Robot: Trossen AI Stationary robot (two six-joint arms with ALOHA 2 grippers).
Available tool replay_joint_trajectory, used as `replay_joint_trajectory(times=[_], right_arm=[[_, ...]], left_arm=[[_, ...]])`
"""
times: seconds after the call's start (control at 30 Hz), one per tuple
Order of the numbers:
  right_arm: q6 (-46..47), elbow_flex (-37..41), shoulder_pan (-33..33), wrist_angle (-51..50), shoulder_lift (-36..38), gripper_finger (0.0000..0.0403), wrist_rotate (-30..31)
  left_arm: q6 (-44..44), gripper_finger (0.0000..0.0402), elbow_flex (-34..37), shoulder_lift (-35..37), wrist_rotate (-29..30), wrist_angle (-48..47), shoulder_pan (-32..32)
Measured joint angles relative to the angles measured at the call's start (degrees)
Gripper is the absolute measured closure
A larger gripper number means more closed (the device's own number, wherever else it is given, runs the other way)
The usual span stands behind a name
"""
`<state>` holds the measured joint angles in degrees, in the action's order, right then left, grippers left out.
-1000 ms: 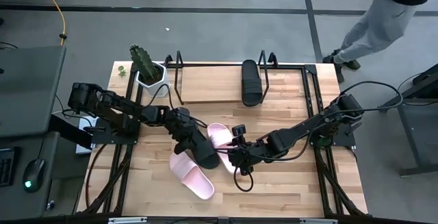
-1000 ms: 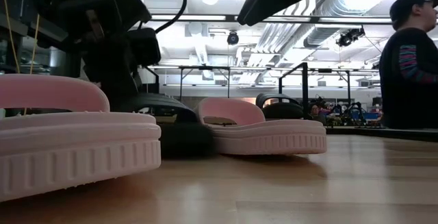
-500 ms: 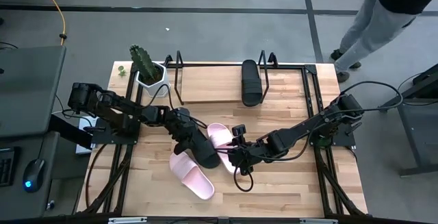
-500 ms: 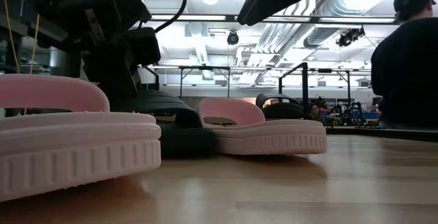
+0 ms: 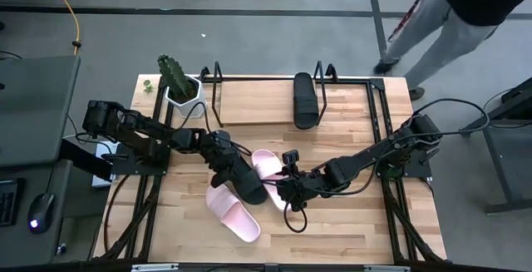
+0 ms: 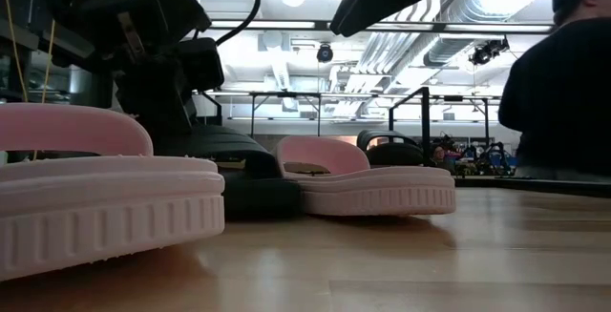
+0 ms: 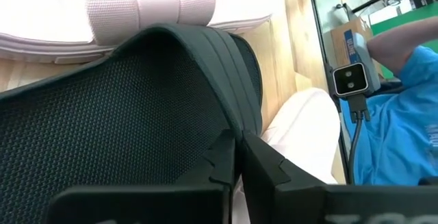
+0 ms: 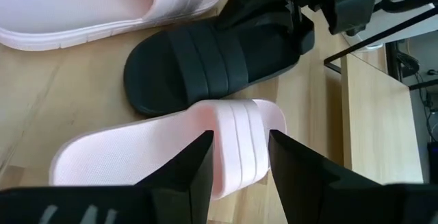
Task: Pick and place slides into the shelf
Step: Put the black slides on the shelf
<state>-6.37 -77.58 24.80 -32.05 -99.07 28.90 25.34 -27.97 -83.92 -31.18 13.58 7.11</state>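
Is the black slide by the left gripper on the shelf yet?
No. That black slide lies on the table, outside the shelf, left gripper shut on it.

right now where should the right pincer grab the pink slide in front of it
Take the pink slide by its wide strap, coming down from above: it lies sole-down, its arched strap the only raised part. The open right pincer hangs over that strap.
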Motion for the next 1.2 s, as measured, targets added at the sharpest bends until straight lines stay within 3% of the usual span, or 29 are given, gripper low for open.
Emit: replay_joint_trajectory(times=[0.87, 1.2], right_arm=[[-0.1, 0.0, 0.0, -1.2, 0.0, 0.0272, 0.3], [-3.1, 0.0, 3.0, -2.9, 0.0, 0.0272, 8.1]], left_arm=[[0.6, 0.0400, -4.5, 0.0, -4.6, -2.0, 0.0], [-3.7, 0.0401, -9.6, 0.0, -5.3, -10.3, 0.0]])
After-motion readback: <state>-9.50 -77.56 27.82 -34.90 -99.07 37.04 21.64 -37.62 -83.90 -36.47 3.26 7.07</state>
